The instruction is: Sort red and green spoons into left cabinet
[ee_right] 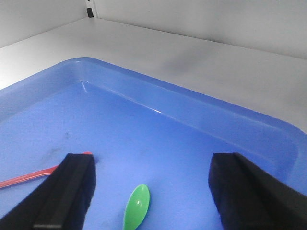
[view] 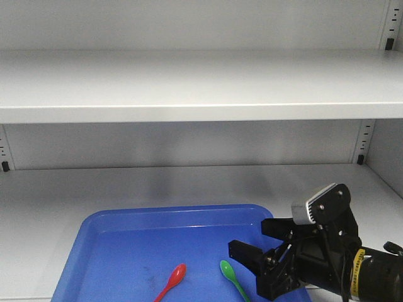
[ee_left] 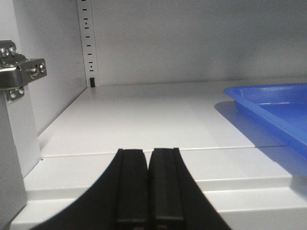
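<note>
1. Right wrist-mounted view: the green spoon (ee_right: 136, 206) lies flat on the floor of the blue tray (ee_right: 158, 96), its oval bowl pointing to about 12 o'clock and its handle running off the lower edge of the frame.
2. The red spoon (ee_right: 29, 177) lies to its 9 o'clock, apart from it, only its thin handle showing beside the left finger (ee_right: 64, 194).
3. Handling, as a judgement: both spoons look like thin, light, stiff plastic, smooth enough to skid on the glossy tray. A pinch across the slender handle near the bowl should hold best; the shallow bowl would likely slip out.
4. Lying flush, each gives little height to grasp, so the fingertips would need to reach almost to the tray floor.
5. The right gripper (view: 261, 258) is spread wide, clear of the green spoon and pinching nothing.
6. In the exterior front-facing view, the red spoon (view: 171, 282) and green spoon (view: 233, 278) sit near the tray's front, at 6 o'clock.
7. The left gripper (ee_left: 149, 191) has its fingers pressed together, empty, at the tray's 9 o'clock side.
8. The tray rests on a shelf of the grey cabinet (view: 189, 88).
</note>
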